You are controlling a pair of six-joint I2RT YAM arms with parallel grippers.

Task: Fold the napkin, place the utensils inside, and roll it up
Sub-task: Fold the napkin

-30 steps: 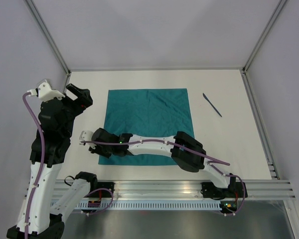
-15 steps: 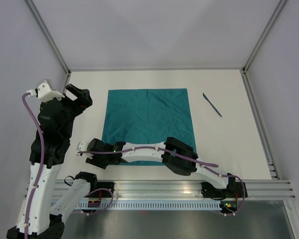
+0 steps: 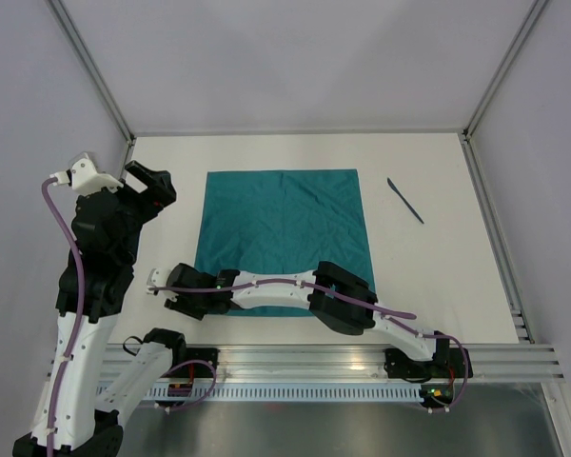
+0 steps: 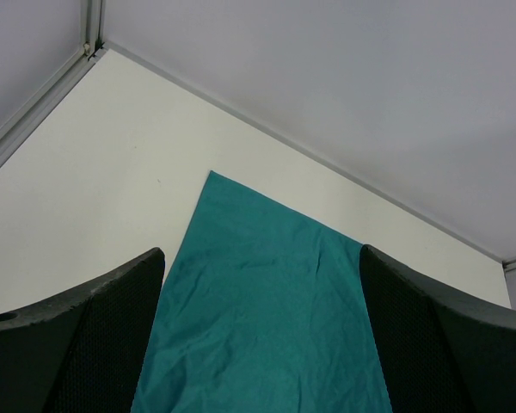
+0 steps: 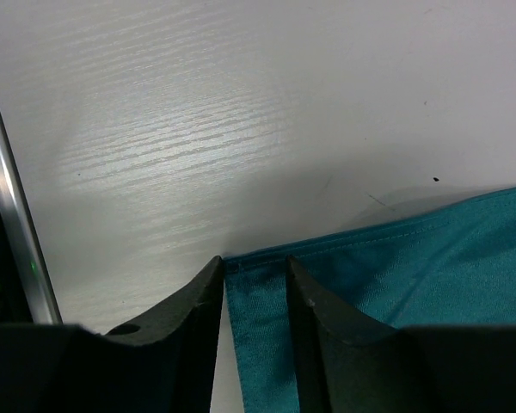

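**Fig.** The right gripper (image 5: 254,267) reaches along the near edge of the table (image 3: 438,276) to the near-left corner of the napkin (image 3: 284,224). Its jaws stand narrowly apart astride the hemmed corner, not clamped, probably set for the pinch that starts the fold. The left gripper (image 3: 150,181) hangs raised at the left, jaws wide apart and empty (apparently parked clear). The napkin lies flat mid-table: teal, plain, faintly creased. A slim blue utensil (image 3: 404,200) lies well apart to its right.

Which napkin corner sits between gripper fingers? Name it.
The near-left corner of the napkin, straddled by the right gripper. The other three lie free; the open left gripper hovers apart, touching nothing.
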